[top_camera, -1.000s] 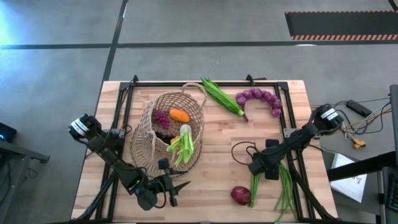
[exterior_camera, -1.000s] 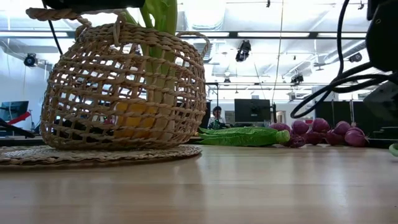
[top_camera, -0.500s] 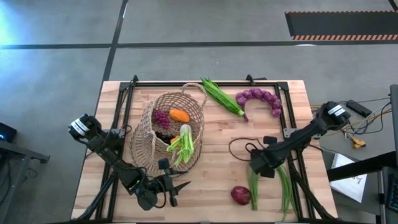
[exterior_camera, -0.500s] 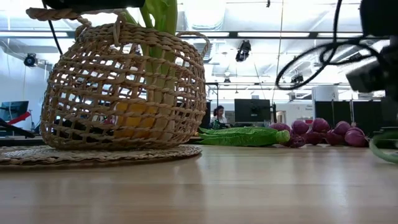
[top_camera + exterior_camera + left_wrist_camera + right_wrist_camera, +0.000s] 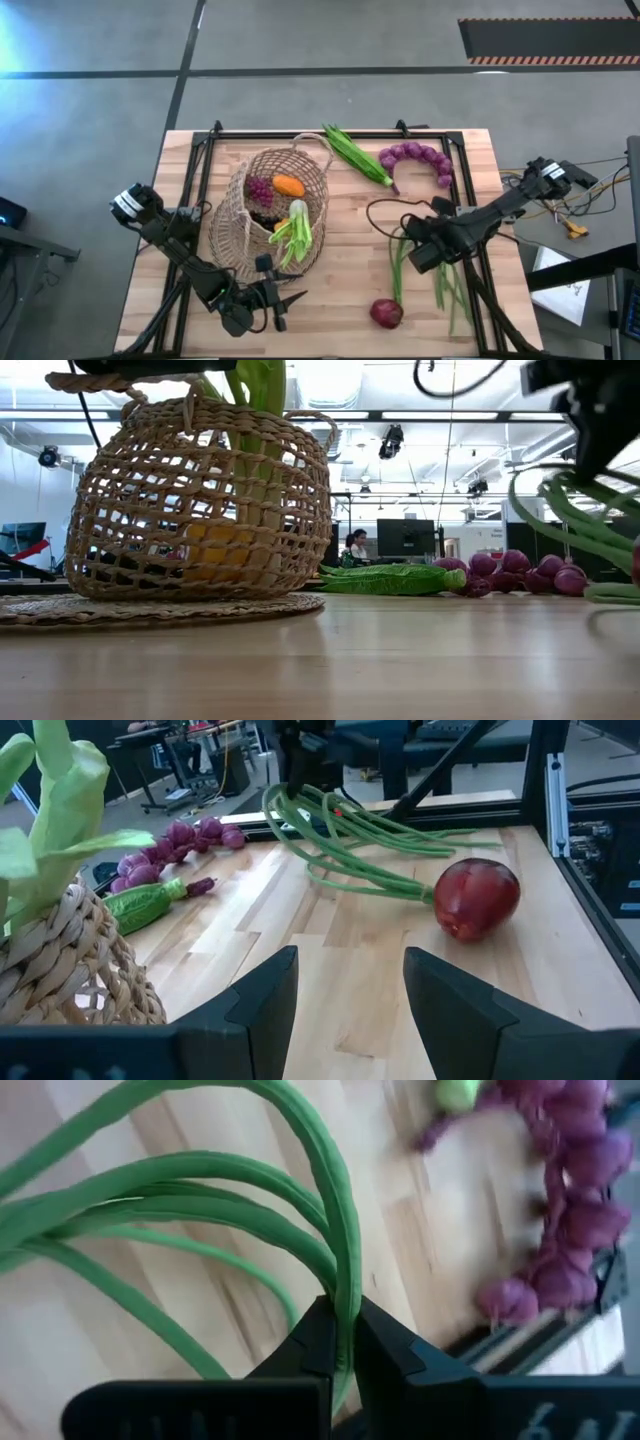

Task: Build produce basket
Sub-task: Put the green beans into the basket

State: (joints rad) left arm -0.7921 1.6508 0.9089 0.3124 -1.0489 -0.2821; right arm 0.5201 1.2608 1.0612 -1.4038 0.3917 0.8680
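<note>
pinching green beans (image 5: 445, 285) — right claw (image 5: 418, 252) clamped, bundle lifted off table; left claw (image 5: 285, 302) parted, empty near basket (image 5: 230, 225).

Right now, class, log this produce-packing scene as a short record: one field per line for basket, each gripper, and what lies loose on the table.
basket: holds leek, orange pepper, grapes
right gripper: shut on green beans, lifting one end
left gripper: open, empty, near table's front edge
loose on table: red onion, ridged green vegetable, purple onion string
</note>
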